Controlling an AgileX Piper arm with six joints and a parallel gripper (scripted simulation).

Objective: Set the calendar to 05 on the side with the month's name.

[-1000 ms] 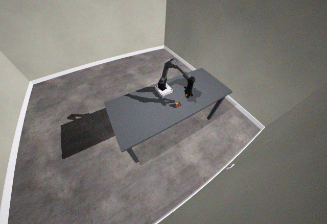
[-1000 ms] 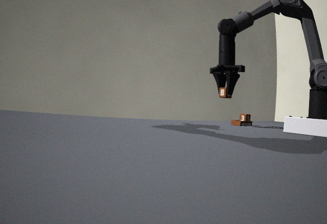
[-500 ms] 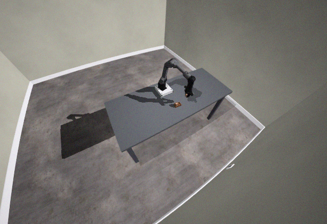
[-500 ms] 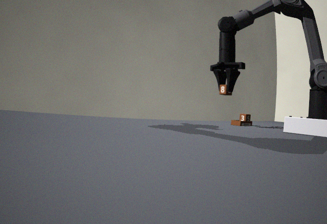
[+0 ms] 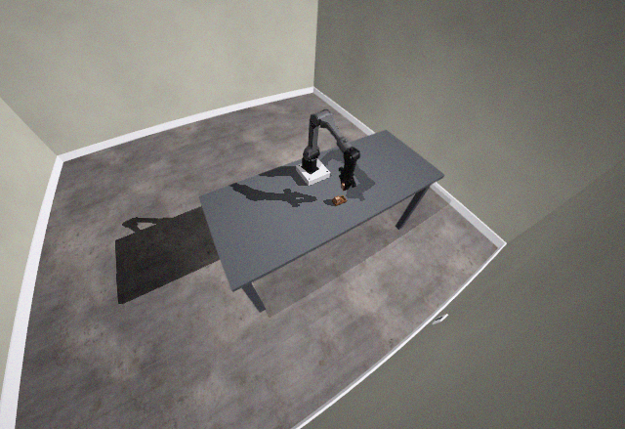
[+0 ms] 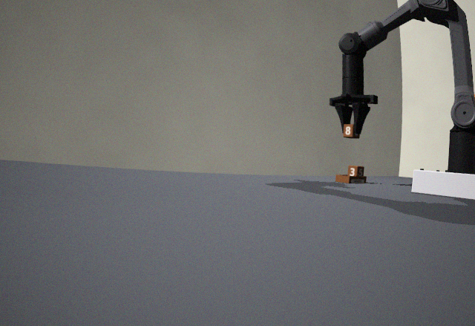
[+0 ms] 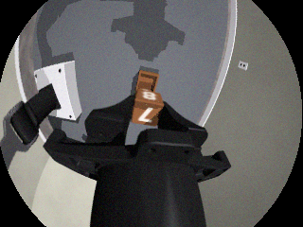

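My gripper (image 5: 348, 185) (image 6: 351, 133) (image 7: 146, 104) points down, shut on an orange-brown cube (image 6: 347, 131) (image 7: 146, 114). This cube shows a white 8 and, in the wrist view, also a 7. It hangs well above the small orange-brown tray (image 6: 341, 179) (image 7: 149, 73), which stands on the table. A second cube (image 6: 352, 171) sits in the tray at its right end in the exterior view, showing a 3 and a shaded, upright 5. The 5 is above the tray side with a pale label, too small to read. The held cube hides the second cube in the wrist view.
The arm's white base (image 5: 313, 174) (image 6: 441, 185) (image 7: 68, 90) stands on the grey table (image 5: 272, 227) (image 6: 191, 238), near its back edge in the top view. The arm's shadow falls across the table around the tray.
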